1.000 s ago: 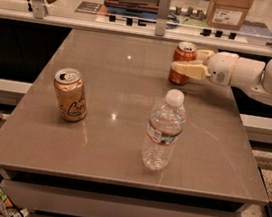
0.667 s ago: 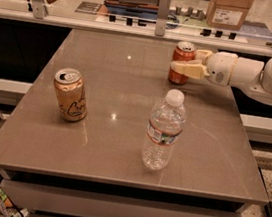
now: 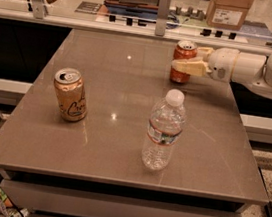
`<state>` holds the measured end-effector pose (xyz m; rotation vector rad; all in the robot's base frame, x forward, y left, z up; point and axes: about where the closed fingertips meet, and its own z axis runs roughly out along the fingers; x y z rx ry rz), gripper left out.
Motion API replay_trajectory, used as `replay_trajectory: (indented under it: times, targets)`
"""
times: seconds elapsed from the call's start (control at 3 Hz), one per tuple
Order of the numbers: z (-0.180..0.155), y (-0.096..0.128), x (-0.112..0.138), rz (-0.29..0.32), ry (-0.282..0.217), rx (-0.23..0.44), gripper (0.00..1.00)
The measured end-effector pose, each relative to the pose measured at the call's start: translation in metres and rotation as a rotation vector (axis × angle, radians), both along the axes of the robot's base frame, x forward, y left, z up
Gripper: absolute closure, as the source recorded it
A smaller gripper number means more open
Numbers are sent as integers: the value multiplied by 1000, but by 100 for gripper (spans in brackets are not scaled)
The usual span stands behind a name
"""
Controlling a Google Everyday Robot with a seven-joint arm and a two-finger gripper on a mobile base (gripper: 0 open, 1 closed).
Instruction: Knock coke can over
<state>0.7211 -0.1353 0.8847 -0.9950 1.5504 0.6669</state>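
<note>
Across the table (image 3: 126,104), the level arm (image 3: 247,69) has its hand (image 3: 187,58) at the upright coke can (image 3: 185,51); grip unclear.

Pincer (image 3: 189,62) at side of coke can (image 3: 184,54), far right of tabletop (image 3: 111,142), now sits slightly higher vs 1 s ago.

A glossy grey-brown surface (image 3: 125,78) carries three drinks: a tan-gold can (image 3: 70,95) at left, a clear plastic water bottle (image 3: 163,132) (white cap on) front of centre, and an upright coke can (image 3: 184,51) far right, with the robot's tool (image 3: 185,65) against it.
</note>
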Motion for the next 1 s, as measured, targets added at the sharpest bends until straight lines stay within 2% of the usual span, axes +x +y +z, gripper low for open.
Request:
replay_trajectory:
  times: [0.67, 1.0]
  targets:
    - [7, -27, 4, -115, 85, -230, 100]
    - [1, -40, -3, -176, 135, -352, 100]
